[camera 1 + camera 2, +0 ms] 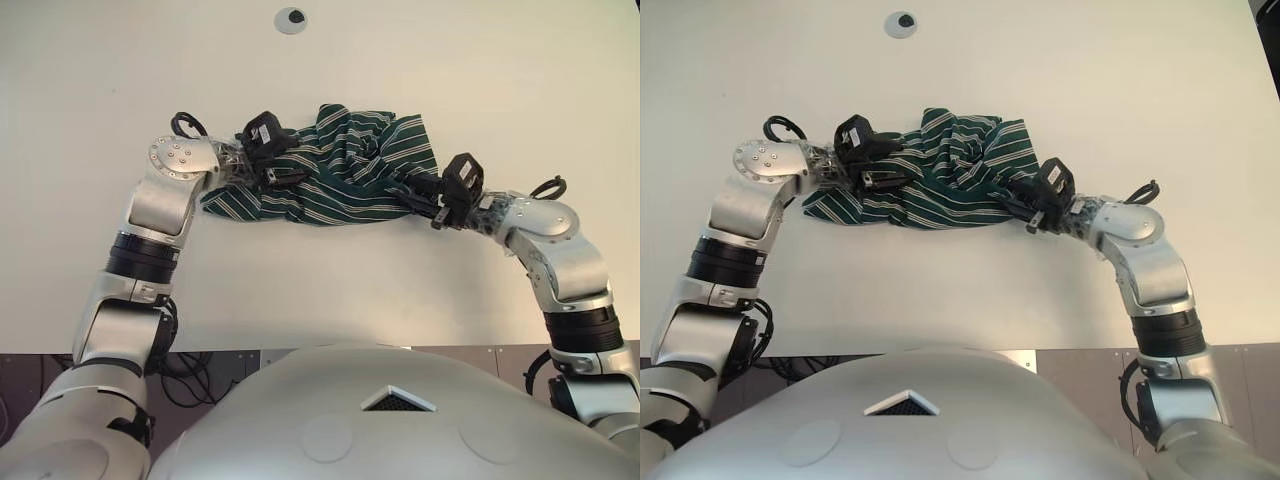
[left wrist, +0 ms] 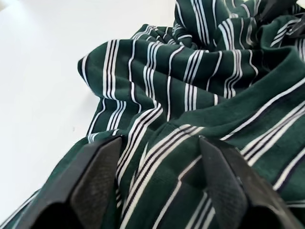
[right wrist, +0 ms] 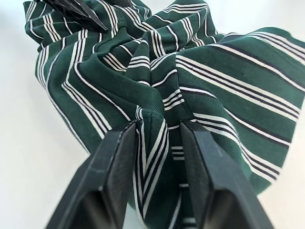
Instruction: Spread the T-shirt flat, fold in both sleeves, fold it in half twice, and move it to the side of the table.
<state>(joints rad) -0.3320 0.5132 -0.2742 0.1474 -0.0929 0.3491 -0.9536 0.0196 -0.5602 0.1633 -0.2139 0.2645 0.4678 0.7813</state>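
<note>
A dark green T-shirt (image 1: 350, 170) with white stripes lies crumpled in a heap on the white table (image 1: 320, 290). My left gripper (image 1: 275, 172) is at the heap's left end. In the left wrist view its fingers (image 2: 95, 183) stand wide apart, open, with cloth lying between them. My right gripper (image 1: 425, 200) is at the heap's right end. The right wrist view has its black fingers (image 3: 119, 157) shut on a raised fold of the T-shirt (image 3: 157, 86). The sleeves cannot be told apart within the bunched cloth.
A round grey grommet (image 1: 291, 19) sits in the table far behind the shirt. Bare white tabletop surrounds the heap on all sides. The table's front edge (image 1: 250, 350) runs close in front of me, with cables below it at the left.
</note>
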